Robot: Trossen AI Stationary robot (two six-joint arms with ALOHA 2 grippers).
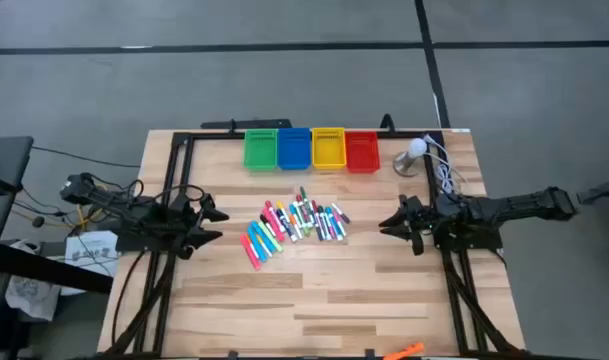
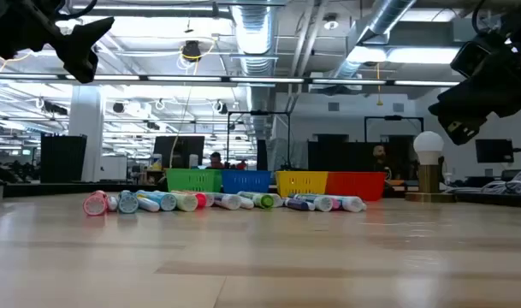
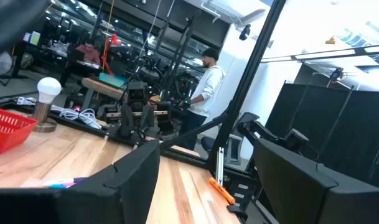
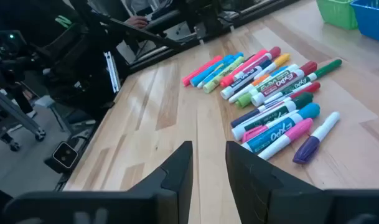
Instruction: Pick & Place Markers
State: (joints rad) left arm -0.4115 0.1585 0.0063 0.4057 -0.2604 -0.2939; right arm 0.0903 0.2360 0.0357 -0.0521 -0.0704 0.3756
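The markers (image 1: 294,222) lie in a loose heap on the middle of the wooden table, flat on their sides; they are pink, red, blue, cyan, green, white and purple (image 4: 270,99). From table height they form a row (image 2: 217,201) in front of the bins. My left gripper (image 1: 216,222) hangs above the table to the left of the heap, fingers wide open (image 3: 208,186). My right gripper (image 1: 386,225) hangs to the right of the heap, pointing at it, its fingers (image 4: 209,165) a narrow gap apart with nothing between them.
A green (image 1: 260,148), a blue (image 1: 294,148), a yellow (image 1: 328,148) and a red bin (image 1: 362,152) stand in a row at the far edge. A bulb lamp (image 1: 414,155) and a white cable (image 1: 444,175) are at the far right. An orange object (image 1: 406,350) lies at the near edge.
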